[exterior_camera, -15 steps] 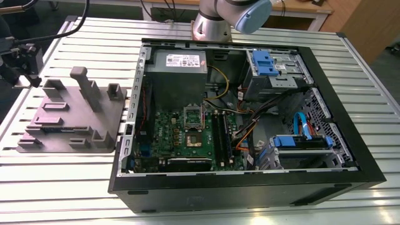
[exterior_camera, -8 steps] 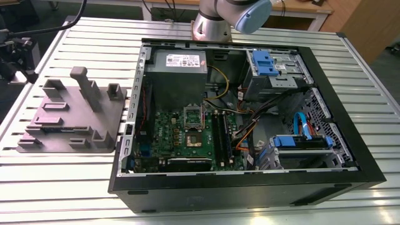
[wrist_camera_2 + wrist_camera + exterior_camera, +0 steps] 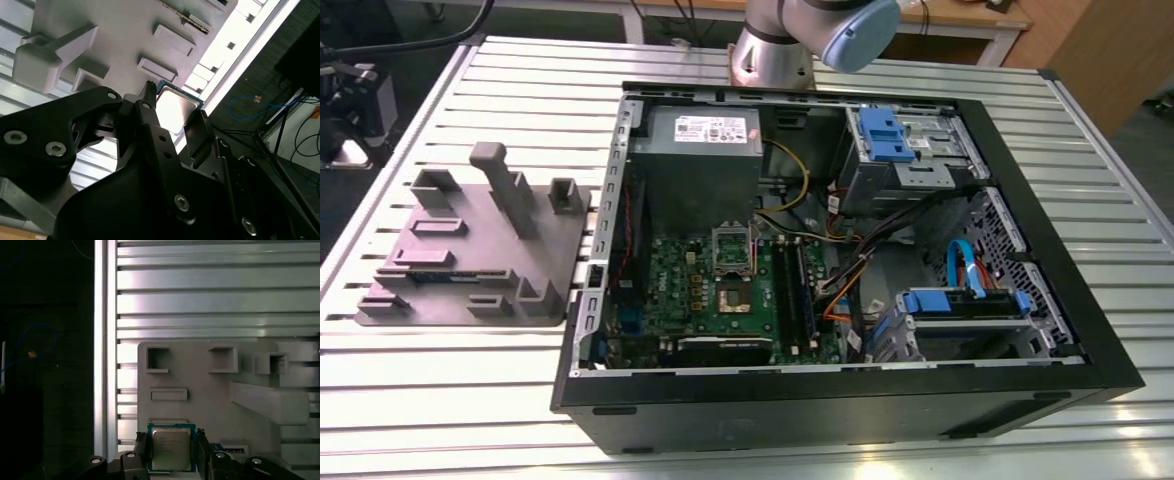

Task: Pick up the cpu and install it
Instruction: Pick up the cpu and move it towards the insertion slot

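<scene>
CPU (image 3: 170, 448): pinched flat between the two fingers of the gripper (image 3: 171, 452), metal top turned toward the first wrist view; fingers (image 3: 141, 449) drawn narrow, pressed on two opposite sides, likely so as to spare the top and the contacts beneath; held near the edge of the grey tray (image 3: 215, 400) that runs beside the table's (image 3: 215, 290) side rail; lifted clear; well apart on the same table, open computer case (image 3: 1067, 300); socket (image 3: 735, 292) inside looks uncovered.

The claw (image 3: 172, 441) clasps the cpu (image 3: 171, 454) — grey fixture tray (image 3: 210, 395) behind.
</scene>
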{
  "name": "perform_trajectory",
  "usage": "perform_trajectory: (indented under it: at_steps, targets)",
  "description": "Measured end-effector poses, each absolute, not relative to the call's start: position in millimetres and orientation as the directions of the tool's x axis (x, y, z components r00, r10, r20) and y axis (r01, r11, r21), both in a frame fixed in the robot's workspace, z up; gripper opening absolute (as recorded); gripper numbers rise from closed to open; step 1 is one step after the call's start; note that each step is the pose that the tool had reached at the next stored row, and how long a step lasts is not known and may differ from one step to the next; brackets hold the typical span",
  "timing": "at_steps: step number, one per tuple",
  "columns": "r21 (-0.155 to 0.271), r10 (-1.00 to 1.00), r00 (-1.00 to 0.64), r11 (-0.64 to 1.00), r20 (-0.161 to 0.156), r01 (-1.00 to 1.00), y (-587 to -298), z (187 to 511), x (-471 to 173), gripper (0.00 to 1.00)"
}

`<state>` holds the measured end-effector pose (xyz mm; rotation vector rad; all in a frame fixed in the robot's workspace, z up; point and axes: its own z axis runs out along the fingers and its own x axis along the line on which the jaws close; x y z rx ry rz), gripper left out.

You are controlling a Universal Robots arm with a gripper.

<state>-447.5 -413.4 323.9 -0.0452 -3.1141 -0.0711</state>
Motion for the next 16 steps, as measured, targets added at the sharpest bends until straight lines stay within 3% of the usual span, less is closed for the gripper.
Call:
perform_trajectory:
  at_steps: [16]
  targets:
    - [0.045, 0.028, -0.999, 0.999, 0.027, 0.03, -413.4, 351.3, -447.5, 0.47]
